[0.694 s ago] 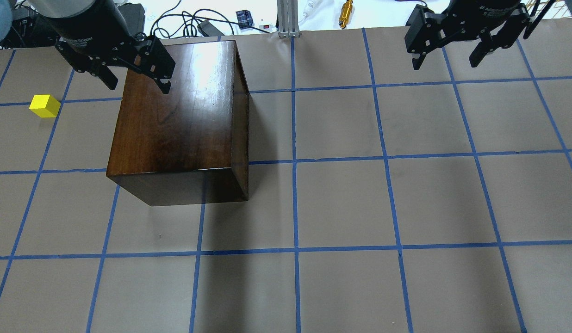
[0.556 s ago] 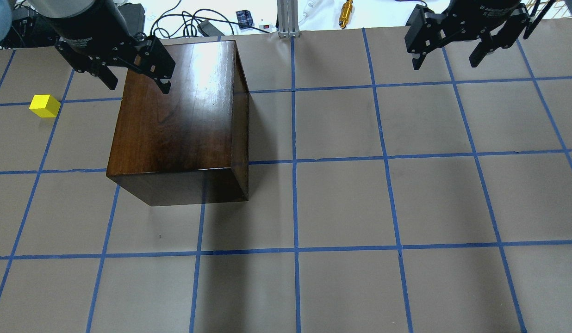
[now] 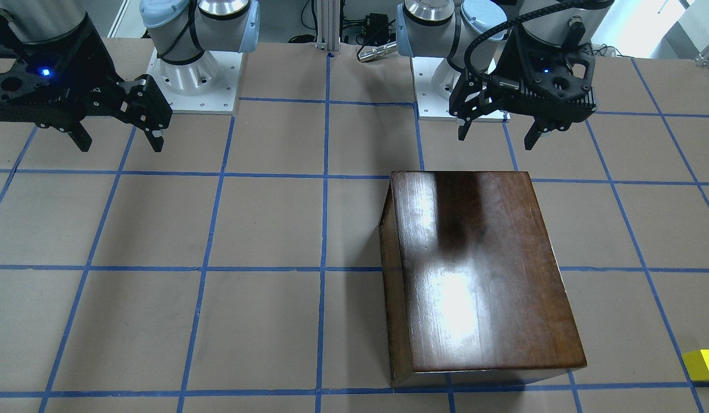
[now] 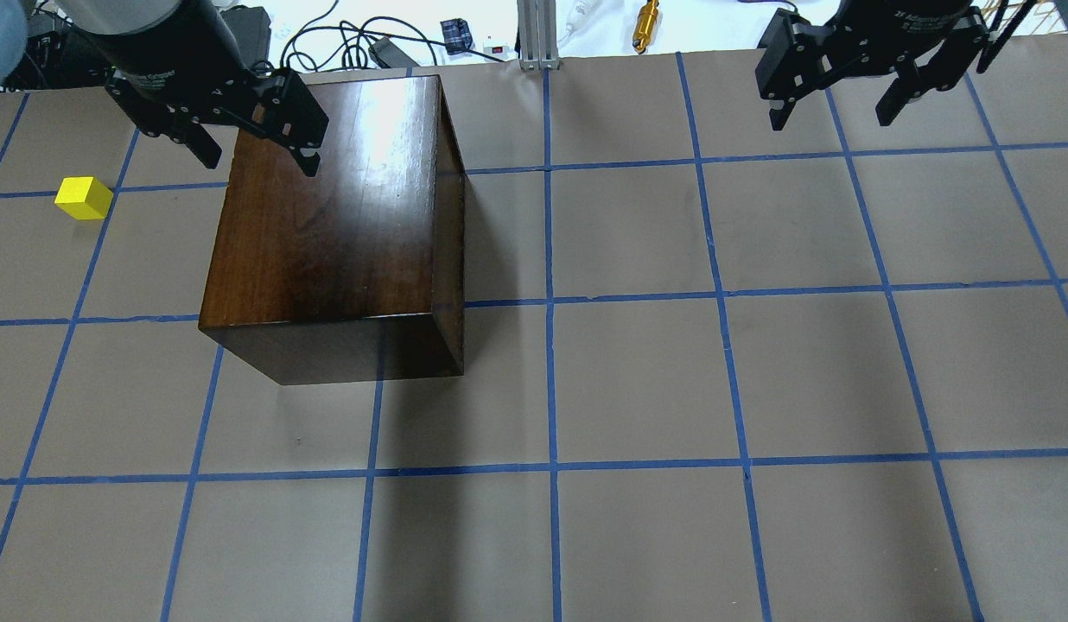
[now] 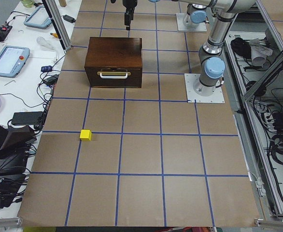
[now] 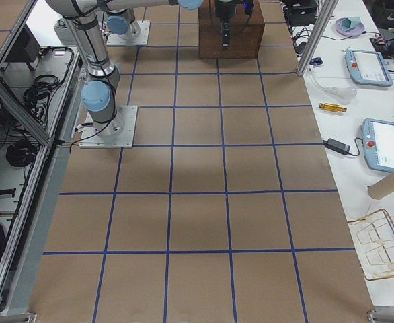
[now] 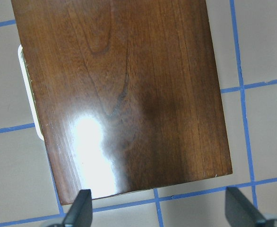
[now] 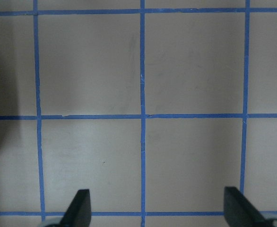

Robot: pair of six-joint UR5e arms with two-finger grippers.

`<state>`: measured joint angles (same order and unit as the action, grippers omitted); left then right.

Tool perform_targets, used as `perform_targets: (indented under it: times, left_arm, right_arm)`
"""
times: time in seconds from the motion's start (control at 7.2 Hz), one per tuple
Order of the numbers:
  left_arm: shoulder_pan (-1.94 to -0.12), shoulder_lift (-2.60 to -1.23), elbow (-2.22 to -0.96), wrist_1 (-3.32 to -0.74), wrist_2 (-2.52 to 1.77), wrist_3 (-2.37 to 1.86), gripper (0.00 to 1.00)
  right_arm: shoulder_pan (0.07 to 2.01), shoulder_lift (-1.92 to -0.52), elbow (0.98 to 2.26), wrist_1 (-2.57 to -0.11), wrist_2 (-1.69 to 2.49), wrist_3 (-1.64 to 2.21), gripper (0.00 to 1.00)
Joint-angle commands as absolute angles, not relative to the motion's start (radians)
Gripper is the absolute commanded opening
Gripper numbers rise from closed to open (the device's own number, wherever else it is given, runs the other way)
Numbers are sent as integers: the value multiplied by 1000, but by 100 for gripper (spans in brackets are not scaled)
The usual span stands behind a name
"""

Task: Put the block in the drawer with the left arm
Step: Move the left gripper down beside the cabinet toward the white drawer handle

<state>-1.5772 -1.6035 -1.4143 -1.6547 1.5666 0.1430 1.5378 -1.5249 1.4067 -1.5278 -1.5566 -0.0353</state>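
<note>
Standing at the table's end on the robot's left. Nearest me is the block, a small yellow cube sitting alone on the table (brown paper w/ a blue tape grid). Nothing is touching it.

Farther on, well apart from it, is the dark wooden box. Its drawer faces my way and is pushed fully in, w/ a white handle across the front.

High over the box hangs the left gripper, fingers spread wide w/ nothing between them. Its wrist cam shows the glossy box top, the handle and some of the taped table around it.

At the far end is the right gripper, also wide open & empty, above bare paper and well away from box and block.

Progress, my read: basically zero. The drawer isn't opened and the block isn't picked up. Left to do, prob. in this order:
- pull the drawer out by the handle
- fetch the block from the near side
- drop it in

Writing: there's white lettering on the gripper bodies in the overhead view, too small & cut off to read properly. I can see no labels on the block or box.
</note>
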Motion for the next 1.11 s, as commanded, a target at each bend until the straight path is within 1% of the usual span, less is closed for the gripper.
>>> perform_targets:
  times: [0.0, 0.42, 0.97]
  left_arm:
    - [-1569, -1597, -1414, -1666, 1572, 149, 100]
    - [-1523, -1608, -1430, -1660, 1563, 182, 100]
    - [-1274, -1722, -1439, -1655, 1488, 421, 100]
  right_arm:
    - [1539, -1525, 1407, -1528, -1557, -35, 100]
    - [1537, -1525, 1407, -1528, -1557, -35, 100]
    - [1539, -1525, 1407, -1528, -1557, -35, 100]
